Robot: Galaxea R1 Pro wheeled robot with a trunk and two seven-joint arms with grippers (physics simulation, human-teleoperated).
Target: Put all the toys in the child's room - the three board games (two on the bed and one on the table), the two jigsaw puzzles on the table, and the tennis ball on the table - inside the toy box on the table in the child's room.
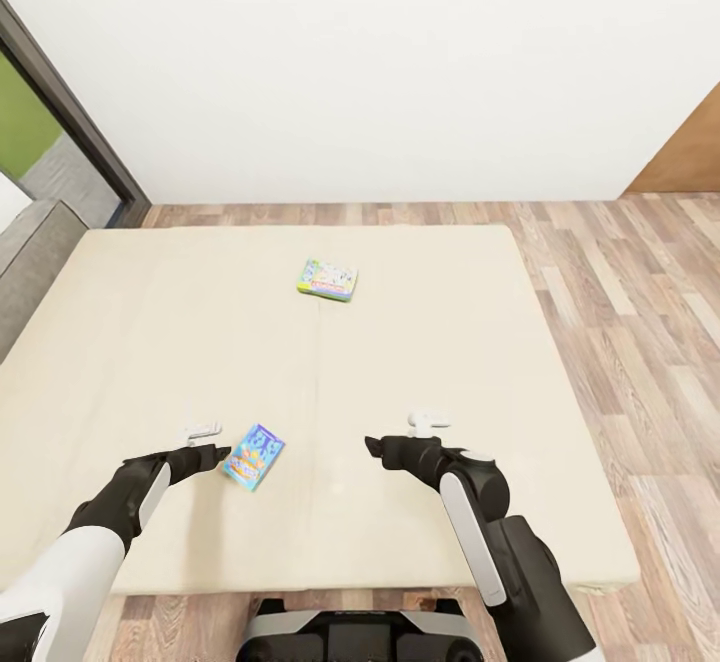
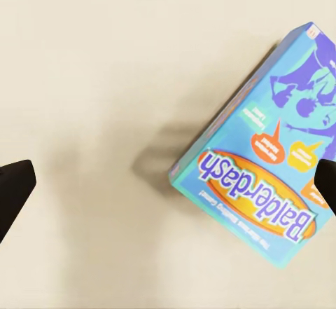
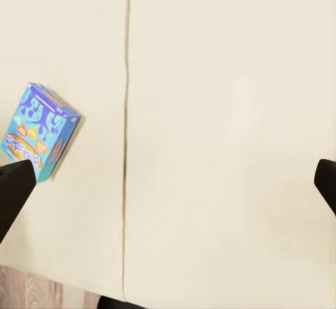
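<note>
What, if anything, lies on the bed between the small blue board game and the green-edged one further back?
Nothing: in the head view only bare beige mattress separates the blue board game from the green-edged board game.

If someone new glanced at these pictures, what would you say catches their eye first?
Two bright game boxes on the plain beige bed: the small blue board game lies near the front edge, just beside the left gripper, and the green-edged board game sits farther back near the middle. The right gripper hovers over bare mattress.

Home bedroom: beige bed (image 1: 150,342), wood floor (image 1: 640,282), white wall (image 1: 380,62).
</note>
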